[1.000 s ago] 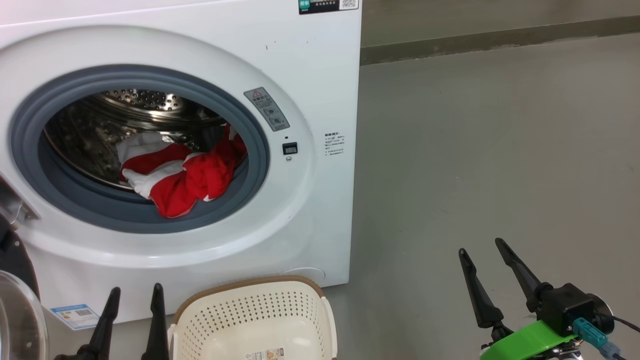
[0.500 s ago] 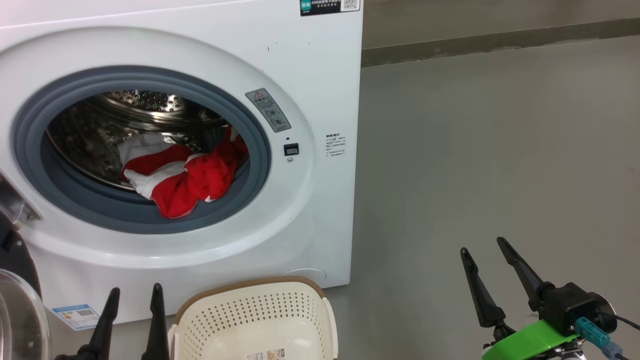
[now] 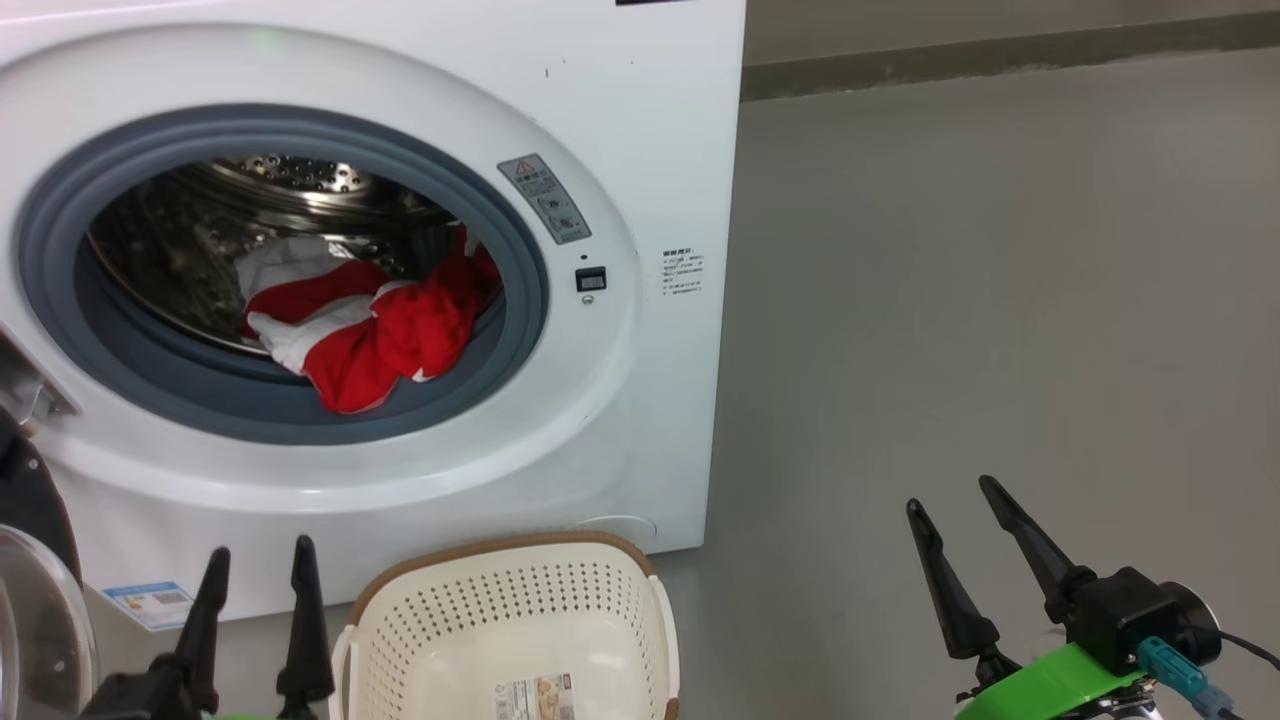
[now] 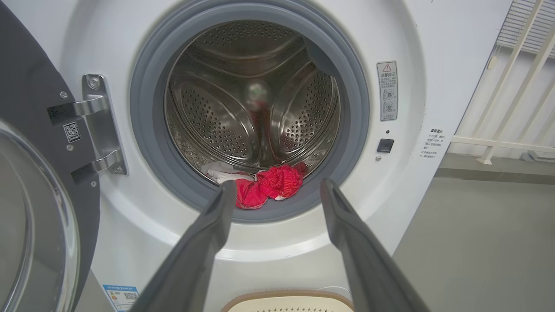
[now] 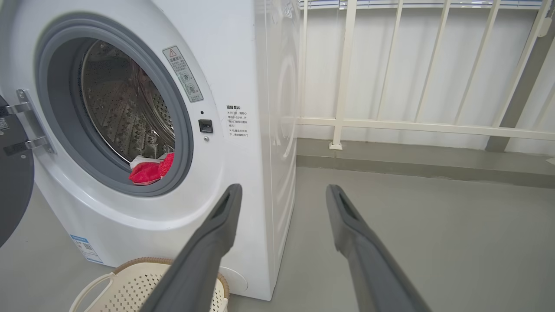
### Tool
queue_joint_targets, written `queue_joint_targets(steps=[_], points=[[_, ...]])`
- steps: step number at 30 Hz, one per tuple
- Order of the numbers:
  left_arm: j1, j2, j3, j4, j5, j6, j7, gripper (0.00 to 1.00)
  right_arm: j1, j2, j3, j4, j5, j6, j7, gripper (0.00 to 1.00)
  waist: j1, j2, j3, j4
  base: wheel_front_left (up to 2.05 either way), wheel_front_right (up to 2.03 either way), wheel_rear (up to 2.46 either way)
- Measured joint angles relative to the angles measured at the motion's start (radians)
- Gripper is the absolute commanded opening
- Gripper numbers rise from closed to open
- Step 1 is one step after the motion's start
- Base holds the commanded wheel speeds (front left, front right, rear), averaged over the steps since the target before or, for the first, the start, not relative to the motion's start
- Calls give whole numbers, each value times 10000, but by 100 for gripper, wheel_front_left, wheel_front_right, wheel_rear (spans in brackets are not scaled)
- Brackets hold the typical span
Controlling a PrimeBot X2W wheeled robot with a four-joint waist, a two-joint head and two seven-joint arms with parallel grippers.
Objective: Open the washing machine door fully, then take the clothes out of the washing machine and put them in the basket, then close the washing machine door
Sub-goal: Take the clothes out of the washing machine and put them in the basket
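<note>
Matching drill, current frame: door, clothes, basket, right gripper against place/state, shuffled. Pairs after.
1. washing machine door
2. clothes
3. basket
4. right gripper

A. on the floor before the washing machine, no garment inside
B. open, over bare floor
C. swung open at the left
D. in the drum, at its front lip

Pairs: 1-C, 2-D, 3-A, 4-B

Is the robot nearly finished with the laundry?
Not yet. Done: the washing machine door is swung open. Nothing in hand: the left gripper and right gripper are both open and empty. To do: the red clothes lie in the washing machine, the basket holds no clothes, and the door needs closing.
</note>
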Motion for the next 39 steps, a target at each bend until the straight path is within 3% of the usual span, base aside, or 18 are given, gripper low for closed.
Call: queue_joint_targets(steps=[13, 22, 31, 39], points=[[-2099, 31, -155, 1141, 211, 121, -8, 100, -582, -236, 123, -297, 0, 0, 0, 100, 0, 1, 863, 235, 0, 0, 0], [-4444, -59, -261, 2148, -6, 19, -12, 100, -1355, -351, -104, -677, -38, 0, 0, 100, 0, 1, 2023, 402, 0, 0, 0], [-7492, 33, -343, 4069, -117, -81, 90, 100, -2183, -487, -236, -984, -44, 0, 0, 100, 0, 0, 3539, 471, 0, 0, 0], [-9644, 629, -489, 6082, 153, -6, 399, 100, -2899, -525, -31, -1058, -123, 0, 0, 100, 0, 1, 4827, 397, 0, 0, 0]])
